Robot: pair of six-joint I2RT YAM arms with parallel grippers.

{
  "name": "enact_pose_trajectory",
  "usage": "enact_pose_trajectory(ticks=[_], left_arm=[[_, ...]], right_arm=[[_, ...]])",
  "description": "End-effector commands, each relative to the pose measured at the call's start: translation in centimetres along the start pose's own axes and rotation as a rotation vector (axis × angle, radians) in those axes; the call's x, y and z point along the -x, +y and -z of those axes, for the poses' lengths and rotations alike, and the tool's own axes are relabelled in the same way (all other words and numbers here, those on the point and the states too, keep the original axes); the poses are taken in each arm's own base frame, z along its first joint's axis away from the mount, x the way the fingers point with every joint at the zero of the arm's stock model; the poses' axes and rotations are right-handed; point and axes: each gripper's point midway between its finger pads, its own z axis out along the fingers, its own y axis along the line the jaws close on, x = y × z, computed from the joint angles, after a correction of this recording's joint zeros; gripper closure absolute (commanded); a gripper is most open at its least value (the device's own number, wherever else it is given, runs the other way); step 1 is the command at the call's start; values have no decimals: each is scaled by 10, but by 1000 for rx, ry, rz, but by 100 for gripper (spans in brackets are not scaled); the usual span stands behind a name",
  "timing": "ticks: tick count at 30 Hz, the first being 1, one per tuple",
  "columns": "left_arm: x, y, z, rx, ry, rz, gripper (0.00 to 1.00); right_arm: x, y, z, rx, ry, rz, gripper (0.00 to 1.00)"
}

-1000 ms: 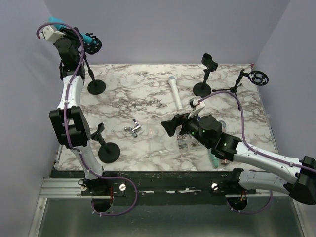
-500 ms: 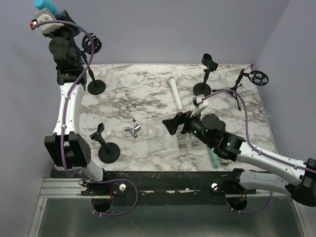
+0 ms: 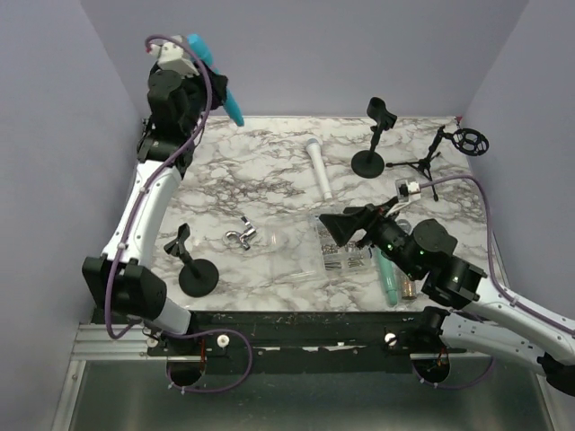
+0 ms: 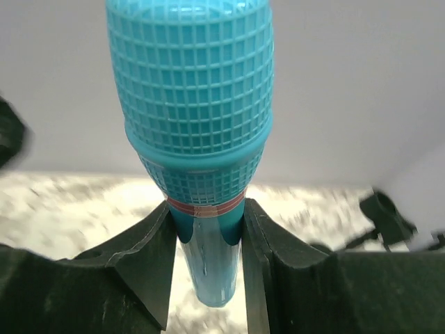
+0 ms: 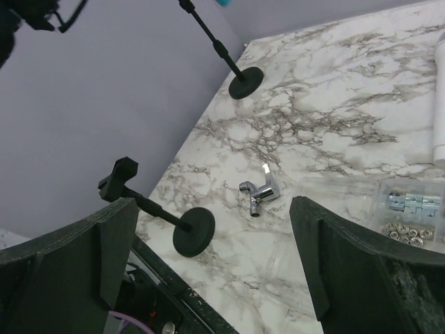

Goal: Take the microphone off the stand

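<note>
Roughly mid-table, a clear plastic box [image 3: 341, 256] lies flat on the marble table [image 3: 260, 189]. The right wrist view shows small silvery nuts [image 5: 407, 233] in it, beside a few bright metal fittings [image 5: 407, 202]; the rest of the box is cut off at the picture's edge.

The right gripper [image 3: 328, 224] hangs well above the box's left end, its jaws spread wide with nothing between them.

Far left and high above the table, the left gripper [image 3: 184, 72] is clamped on the teal microphone [image 3: 216, 81], which slants down to the right. In the left wrist view both fingers [image 4: 149, 257] press the handle just below the mesh head [image 4: 191, 83].

The far-left stand [image 5: 247, 83] shows only in the right wrist view, as a round base and slanting rod whose top is cut off. In the top view the left arm covers it. Dark shapes in the right wrist view's top corner are too cropped to identify.

Around the box:
- A white microphone [image 3: 319, 166] lies farther back.
- A chrome fitting [image 3: 241, 235] lies to the left.
- A near-left stand [image 3: 193, 265] carries a bare clip.
- A clip stand [image 3: 373, 144] and a tripod stand [image 3: 449, 148] with a ring mount sit far right.
- Another teal mic [image 3: 388, 278] lies near right, partly hidden under the right arm.
</note>
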Motion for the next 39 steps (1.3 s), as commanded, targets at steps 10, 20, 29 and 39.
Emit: enact_pose_trajectory(ticks=[10,20,29,39], left_arm=[[-282,-54,-6,-71,878,246,100],[-361,-64,-43,-40,1010,269,100],[-395,-69,-45,-35,1085,350,90],[-412,-76,-40,-39,1130,395,56]], right_arm=[[7,-31,46,-88,-46,-100,0],[9,-35,49,-115,-33,-70,0],[4,-42,52,-131,-38,-91,0],[11,-47,62,-151,-59,-96,0]])
